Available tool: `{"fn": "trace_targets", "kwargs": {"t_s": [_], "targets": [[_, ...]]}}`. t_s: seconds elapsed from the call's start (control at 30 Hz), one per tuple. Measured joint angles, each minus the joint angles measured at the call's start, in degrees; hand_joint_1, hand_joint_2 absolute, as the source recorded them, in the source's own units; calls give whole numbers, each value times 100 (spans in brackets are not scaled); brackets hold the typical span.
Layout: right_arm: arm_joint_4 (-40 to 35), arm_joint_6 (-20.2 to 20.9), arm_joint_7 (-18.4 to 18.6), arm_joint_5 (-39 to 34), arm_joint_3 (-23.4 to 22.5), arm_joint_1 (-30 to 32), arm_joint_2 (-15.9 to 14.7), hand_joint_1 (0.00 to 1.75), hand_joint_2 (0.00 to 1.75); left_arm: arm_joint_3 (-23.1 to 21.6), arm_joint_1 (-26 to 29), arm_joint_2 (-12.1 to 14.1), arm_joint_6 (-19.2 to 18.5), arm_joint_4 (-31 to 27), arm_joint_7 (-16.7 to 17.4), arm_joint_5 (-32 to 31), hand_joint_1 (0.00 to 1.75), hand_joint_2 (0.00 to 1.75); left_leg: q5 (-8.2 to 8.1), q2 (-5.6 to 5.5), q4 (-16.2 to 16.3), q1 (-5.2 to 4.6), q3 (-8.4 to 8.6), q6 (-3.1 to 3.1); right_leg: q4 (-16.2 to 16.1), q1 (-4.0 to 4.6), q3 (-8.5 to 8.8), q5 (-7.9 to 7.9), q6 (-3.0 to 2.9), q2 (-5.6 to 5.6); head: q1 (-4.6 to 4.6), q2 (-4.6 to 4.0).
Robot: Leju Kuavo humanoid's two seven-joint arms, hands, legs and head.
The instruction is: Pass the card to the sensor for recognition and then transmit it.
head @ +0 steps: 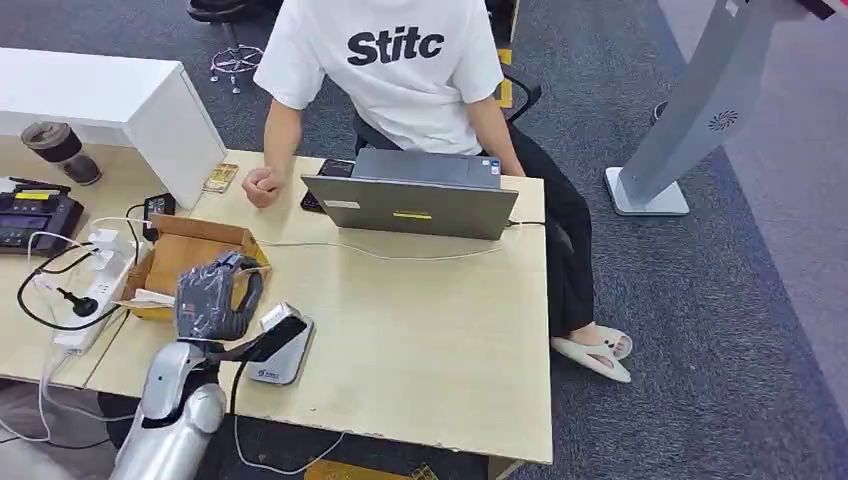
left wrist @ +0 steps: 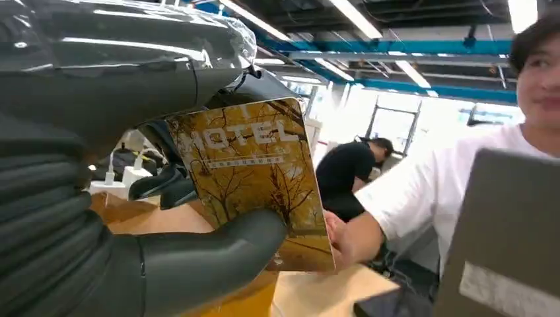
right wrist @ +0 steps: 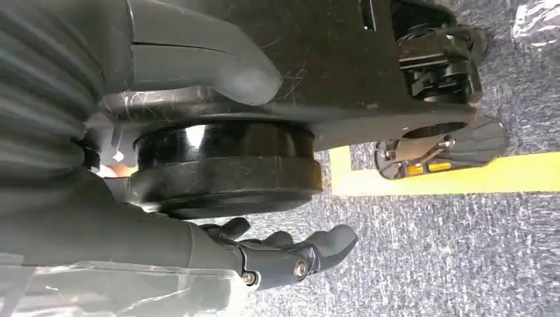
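Step in hand, as judged: presenting card point(left wrist: 254, 175) to sensor point(head: 283, 352) near front-left edge of desk point(head: 430, 330). To be done well: card face lowered flat over reader pad, kept level and close, held steady until read. Left robot hand point(head: 212, 295): closed on card, thumb point(left wrist: 218, 254) pressing one face, darker fingers behind; raised just beside sensor, by cardboard box point(head: 185, 262). Right robot hand point(right wrist: 290, 254): hanging over carpet, fingers apart, holding nothing. Person seated at far edge behind laptop point(head: 415, 200).

Yellow tree-patterned rectangular card point(left wrist: 254, 178): "MOTEL" in pale capitals; the smaller line beneath is unreadable. White cotton T-shirt point(head: 385, 62) on the seated person: "Stitc" in black.
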Motion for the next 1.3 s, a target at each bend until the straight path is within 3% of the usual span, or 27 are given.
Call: {"fn": "trace_targets", "kwargs": {"t_s": [0.13, 0.5, 0.6, 0.7, 0.9, 1.3], "targets": [[9, 15, 17, 9, 0, 0, -2, 0, 175, -205, 216, 50, -197, -151, 114, -238, 175, 175, 0, 0, 0, 0, 1, 0, 0, 1, 0, 0, 0, 0, 0, 0], [28, 29, -17, 13, 0, -2, -4, 0, 175, -518, 408, 144, -310, -315, 424, -649, 175, 175, 0, -1, 0, 1, 0, 0, 0, 1, 1, 0, 0, -2, 2, 0], [28, 26, 9, 22, 0, -4, -4, 0, 175, -533, 484, 175, -159, -402, 1061, -1518, 175, 175, 0, 1, 0, 2, 0, 0, 0, 1, 0, 0, 0, 0, 0, 0], [28, 26, 66, 44, 0, -7, -2, 0, 175, -548, 606, 221, -135, -533, 1386, -1832, 175, 175, 0, 0, 0, 1, -1, 0, 1, 1, 0, 0, 0, -1, 2, 0], [26, 33, 87, 63, 0, -9, -2, 0, 175, -566, 798, 378, -336, -732, 1624, -1930, 175, 175, 0, 0, -1, 2, -1, -1, 1, 1, 0, -1, 0, -2, 0, 0], [22, 39, 118, 142, 0, -11, 2, 0, 175, -581, 1027, 437, -384, -767, 1810, -2076, 175, 175, 0, -1, -1, 2, -2, 0, 1, 0, 1, 0, 0, -2, 0, 0]]}}
